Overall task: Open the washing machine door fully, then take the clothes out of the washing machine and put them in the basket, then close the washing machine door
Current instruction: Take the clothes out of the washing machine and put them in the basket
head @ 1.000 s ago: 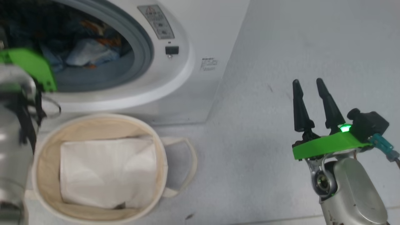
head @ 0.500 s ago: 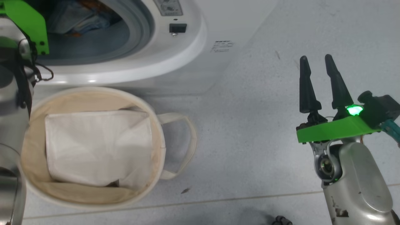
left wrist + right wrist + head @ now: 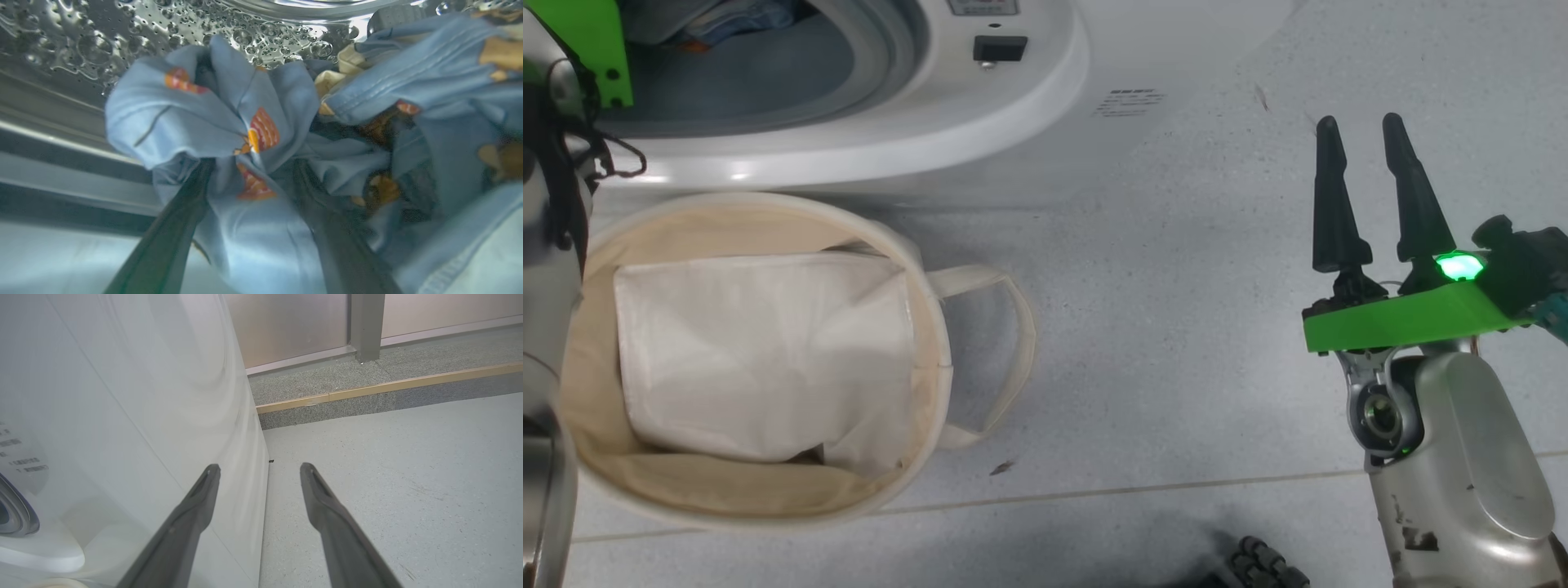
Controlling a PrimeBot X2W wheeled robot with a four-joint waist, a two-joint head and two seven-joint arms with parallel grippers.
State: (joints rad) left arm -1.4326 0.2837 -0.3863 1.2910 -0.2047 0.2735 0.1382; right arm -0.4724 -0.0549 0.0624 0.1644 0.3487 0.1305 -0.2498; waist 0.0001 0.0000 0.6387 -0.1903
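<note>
1. The clothes (image 3: 229, 122), blue printed fabric, lie bunched inside the steel drum (image 3: 81, 41) of the washing machine (image 3: 1029, 106); none are in the basket (image 3: 743, 202).
2. My left gripper (image 3: 253, 167) is inside the drum with its jaws wide, one finger on either side of a fold of the fabric. Nothing is clamped yet.
3. The machine's opening is uncovered, so I judge the door-opening step done.
4. The basket stands on the floor (image 3: 1176, 327) just in front of the machine and holds a plain white sheet (image 3: 760, 351).
5. My right gripper (image 3: 1360, 122) hovers over the floor, well apart from the machine, jaws wide and empty.
6. Left to do: grip the clothes, transfer them to the basket, close the washing machine door.
</note>
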